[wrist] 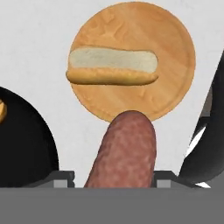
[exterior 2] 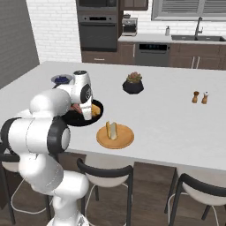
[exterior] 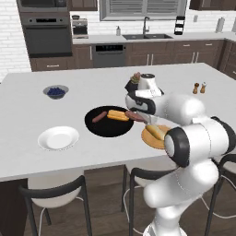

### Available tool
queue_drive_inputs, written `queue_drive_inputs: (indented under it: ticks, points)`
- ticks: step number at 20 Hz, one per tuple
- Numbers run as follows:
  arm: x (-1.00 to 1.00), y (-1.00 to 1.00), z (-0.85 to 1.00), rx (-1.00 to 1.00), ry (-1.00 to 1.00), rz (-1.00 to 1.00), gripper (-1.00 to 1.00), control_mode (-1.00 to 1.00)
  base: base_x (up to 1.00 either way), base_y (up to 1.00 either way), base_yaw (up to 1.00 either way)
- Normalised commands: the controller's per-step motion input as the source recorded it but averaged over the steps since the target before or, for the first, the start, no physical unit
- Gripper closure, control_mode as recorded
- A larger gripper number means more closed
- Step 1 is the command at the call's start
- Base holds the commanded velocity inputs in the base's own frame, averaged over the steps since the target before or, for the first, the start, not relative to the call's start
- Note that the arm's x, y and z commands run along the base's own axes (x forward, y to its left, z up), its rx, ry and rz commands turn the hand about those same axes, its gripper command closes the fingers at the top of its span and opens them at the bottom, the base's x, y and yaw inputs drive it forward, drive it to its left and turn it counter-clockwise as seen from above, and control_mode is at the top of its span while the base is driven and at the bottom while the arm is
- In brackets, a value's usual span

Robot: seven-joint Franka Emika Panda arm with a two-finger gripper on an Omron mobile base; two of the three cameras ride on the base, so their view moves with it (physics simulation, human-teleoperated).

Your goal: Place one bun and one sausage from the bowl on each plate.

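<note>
The gripper (wrist: 113, 183) is closed on a sausage (wrist: 124, 151), its jaws set about as wide as the sausage is thick; the meat juts forward from between the fingers, pointing at the wooden plate (wrist: 175, 52). That tan-orange plate lies just ahead of the hand and already carries one bun (wrist: 111, 66), lying crosswise to the sausage, cut side pale, crust golden. In the left base view the sausage (exterior: 135, 115) hangs between the black bowl (exterior: 108, 129) and the wooden plate (exterior: 150, 137), seemingly still over the bowl's near rim.

The step in hand looks like carrying this sausage to the wooden plate. To do it well, the hand should travel forward until the sausage's free end is past the plate's near edge and over bare wood on the hand's side of the bun, then lower until the sausage is close to the surface before letting go. Dropped from height, a round sausage would probably roll, perhaps off the flat, rimless plate. Laying it alongside the bun rather than across it should keep it steady.

The sausage is a mottled reddish-brown with a rounded tip, smooth and stiff-looking. Behind and to one side of the hand, the bowl still holds another sausage (exterior: 99, 117) and a bun (exterior: 118, 115). The white plate (exterior: 58, 138), beyond the bowl from the hand, has no food on it, so about half the task seems left.
</note>
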Motion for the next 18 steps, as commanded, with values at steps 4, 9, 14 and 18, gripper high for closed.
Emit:
queue_drive_inputs:
  ticks: [4,9,14,18]
  points:
    - [-0.81,-1.00,0.51,0.08,0.13,-0.33,1.00,-1.00,0.00,0.00,0.00]
    - [-0.34,-1.00,0.20,0.07,0.35,-0.35,1.00,-1.00,0.00,0.00,0.00]
    - [-0.01,-1.00,-0.15,0.08,0.26,-0.24,1.00,-1.00,0.00,0.00,0.00]
    - [0.00,-0.34,-0.32,0.00,0.10,-0.03,1.00,-1.00,0.00,0.00,0.00]
